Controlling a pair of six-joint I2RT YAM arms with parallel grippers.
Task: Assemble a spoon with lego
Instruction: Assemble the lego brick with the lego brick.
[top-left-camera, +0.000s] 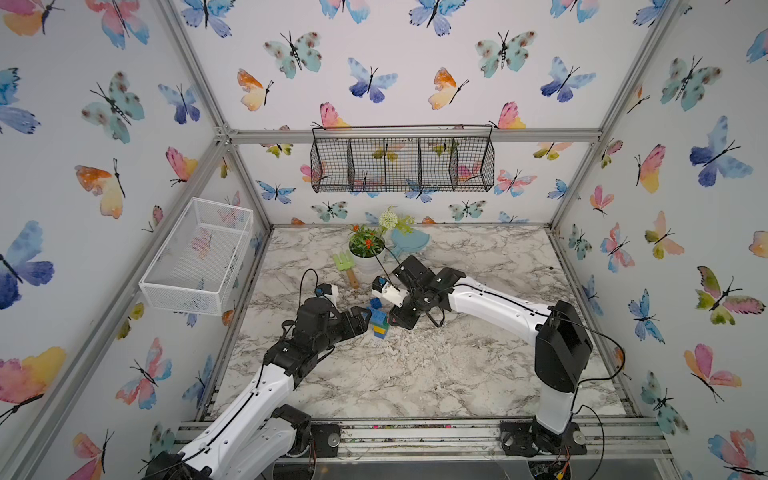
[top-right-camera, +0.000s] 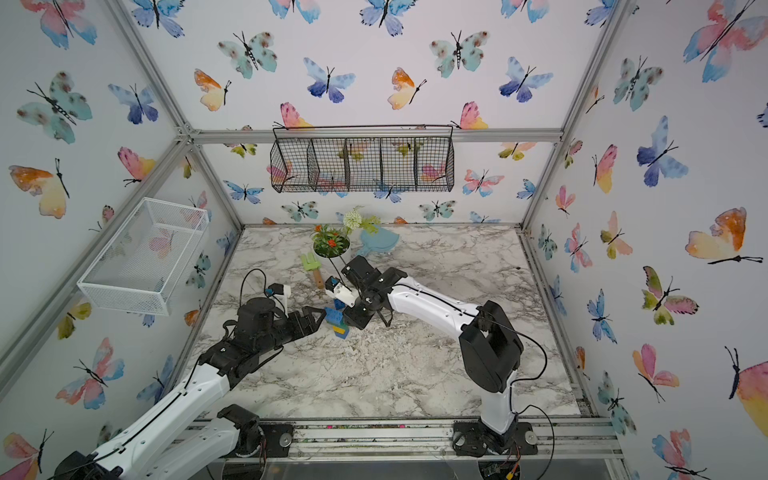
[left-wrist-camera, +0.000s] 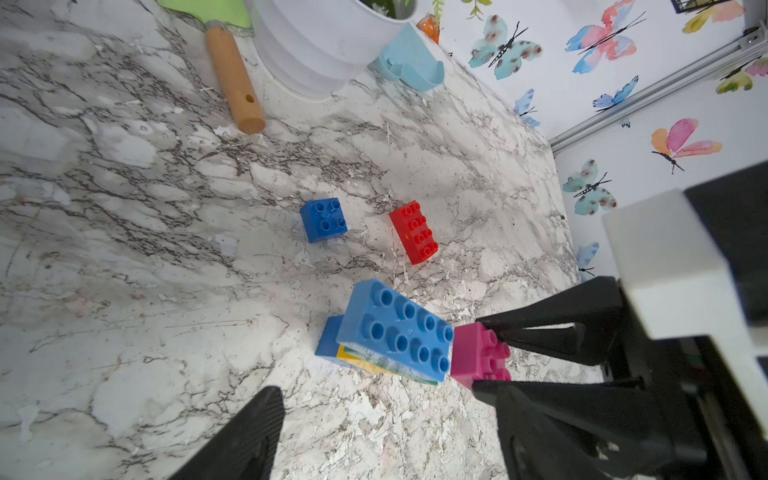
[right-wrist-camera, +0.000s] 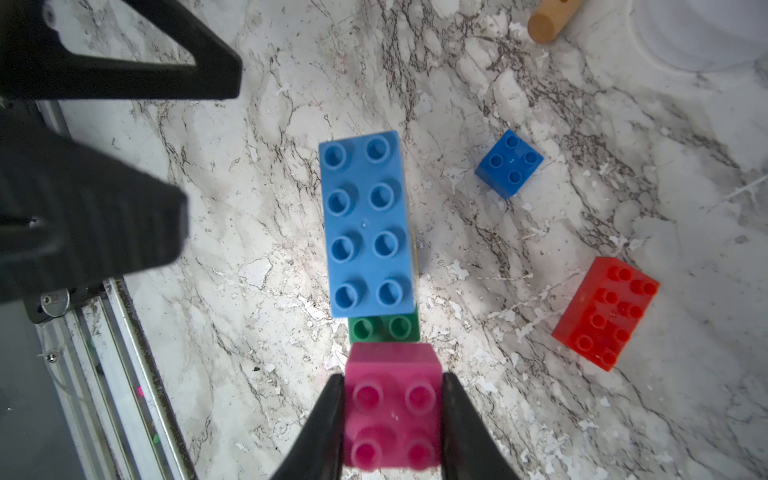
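The partly built spoon (top-left-camera: 379, 322) (top-right-camera: 340, 323) stands mid-table, with a light-blue brick (right-wrist-camera: 368, 224) (left-wrist-camera: 395, 328) on top. Green (right-wrist-camera: 384, 328), yellow and dark-blue bricks sit beneath it. My right gripper (right-wrist-camera: 392, 382) (top-left-camera: 395, 320) is shut on a pink brick (right-wrist-camera: 392, 409) (left-wrist-camera: 480, 355). It holds that brick at the light-blue brick's end, over the exposed green studs. Whether the pink brick is seated I cannot tell. My left gripper (left-wrist-camera: 382, 440) (top-left-camera: 361, 318) stands open just left of the stack, holding nothing. A dark-blue brick (right-wrist-camera: 509, 164) (left-wrist-camera: 324, 219) and a red brick (right-wrist-camera: 604, 313) (left-wrist-camera: 413, 232) lie loose beyond.
A white plant pot (top-left-camera: 365, 249), a green rake with a wooden handle (top-left-camera: 347, 266) and a pale-blue dish (top-left-camera: 409, 241) stand at the back. A white mesh basket (top-left-camera: 195, 257) hangs on the left wall. A black wire basket (top-left-camera: 403, 162) hangs on the back wall.
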